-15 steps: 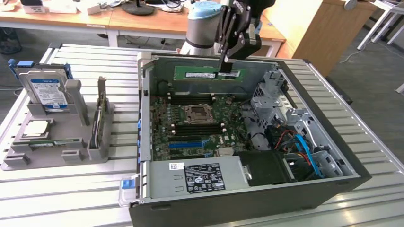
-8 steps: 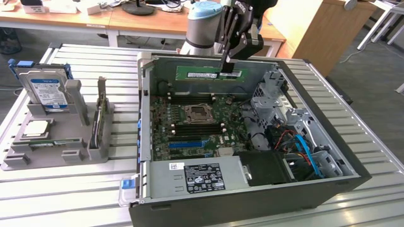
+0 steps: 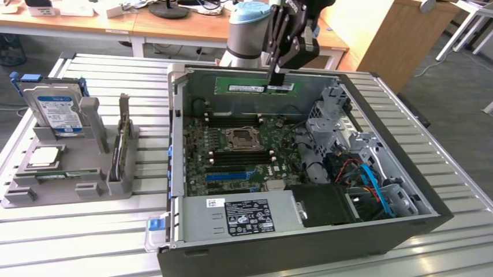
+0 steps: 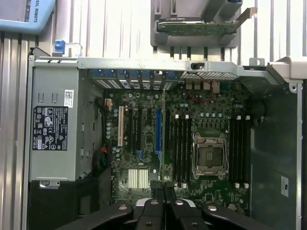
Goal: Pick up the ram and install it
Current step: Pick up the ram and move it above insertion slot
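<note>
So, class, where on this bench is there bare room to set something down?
Free: slatted table on the camera's side of the grey tray, and the strip at the exterior view's right of the case. Crowded: inside the case, below the pincer holding the ram, and the narrow gap between tray and case.

Case wall (image 3: 176, 138) and drive cage (image 3: 329, 118) hem motherboard (image 3: 219, 161).

We cannot read labels on the ram (image 3: 246, 86); jaws hide part of it; the arm (image 3: 248, 34) is cut off above.
</note>
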